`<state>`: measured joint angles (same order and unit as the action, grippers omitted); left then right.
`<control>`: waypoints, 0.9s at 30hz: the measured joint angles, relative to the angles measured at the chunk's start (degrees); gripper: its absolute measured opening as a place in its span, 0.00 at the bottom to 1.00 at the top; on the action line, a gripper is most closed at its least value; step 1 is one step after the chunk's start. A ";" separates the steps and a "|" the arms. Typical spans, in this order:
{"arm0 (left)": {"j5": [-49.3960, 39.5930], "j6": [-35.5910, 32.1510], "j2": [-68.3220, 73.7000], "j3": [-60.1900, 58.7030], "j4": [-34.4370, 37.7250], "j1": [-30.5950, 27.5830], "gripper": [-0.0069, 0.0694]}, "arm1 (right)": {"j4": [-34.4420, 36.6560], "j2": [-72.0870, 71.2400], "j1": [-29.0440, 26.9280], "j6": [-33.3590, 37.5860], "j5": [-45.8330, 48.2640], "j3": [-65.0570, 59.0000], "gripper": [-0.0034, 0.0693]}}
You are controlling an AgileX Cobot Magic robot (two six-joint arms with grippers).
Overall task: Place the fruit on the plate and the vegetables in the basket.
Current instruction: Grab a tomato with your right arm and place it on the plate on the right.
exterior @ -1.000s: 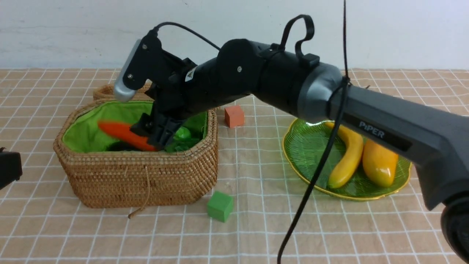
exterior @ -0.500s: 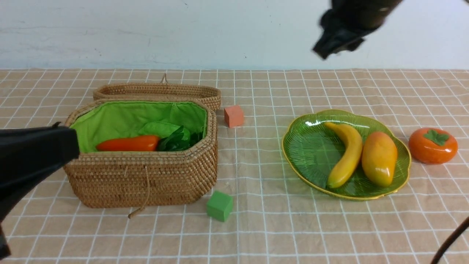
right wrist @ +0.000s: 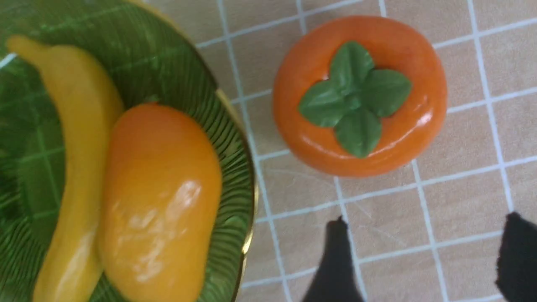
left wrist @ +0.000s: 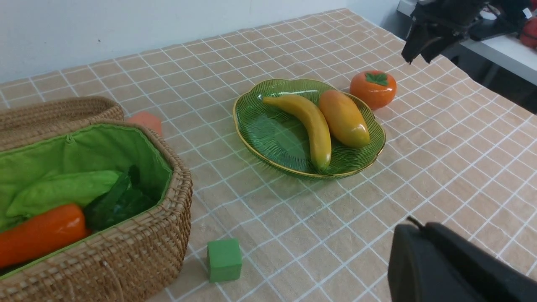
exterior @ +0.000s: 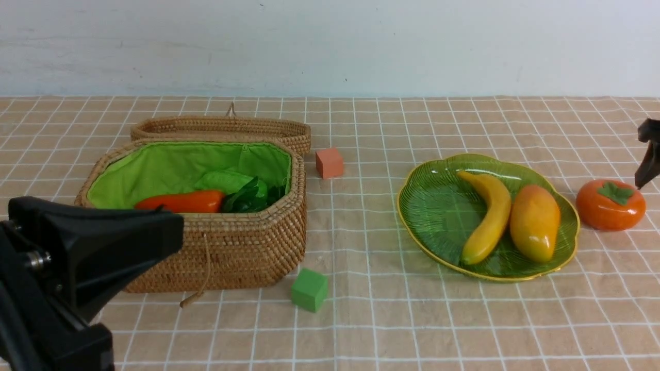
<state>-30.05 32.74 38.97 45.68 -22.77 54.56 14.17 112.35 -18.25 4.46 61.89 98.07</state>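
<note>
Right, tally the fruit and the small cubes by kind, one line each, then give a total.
Fruit: 3 (banana, mango, persimmon)
Cubes: 2 (orange cube, green cube)
Total: 5

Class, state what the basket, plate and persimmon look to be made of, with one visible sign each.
Basket: matt woven wicker, rows of coiled weave; green cloth lining inside.
Plate: glossy translucent green glass or plastic; the tablecloth grid shows through the ribs.
Persimmon: probably moulded plastic, glossy; sharp highlights on a smooth skin.
</note>
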 joint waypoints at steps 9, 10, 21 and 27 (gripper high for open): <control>-0.05 0.00 0.00 0.00 0.00 0.00 0.07 | 14.19 10.13 -5.70 1.30 -9.73 -0.12 0.98; -0.05 0.00 0.00 0.00 0.00 0.00 0.07 | 15.73 10.81 -5.70 1.90 -10.49 -0.12 0.98; 0.00 0.00 0.00 0.00 0.00 0.00 0.07 | 24.17 13.31 -3.98 5.90 -12.33 -0.12 0.96; 0.00 0.00 0.00 0.00 0.00 0.00 0.07 | 24.34 13.41 -2.34 7.14 -13.09 -0.12 0.89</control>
<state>-30.05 32.74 38.97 45.68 -22.77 54.56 38.51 125.76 -20.59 11.60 48.80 97.95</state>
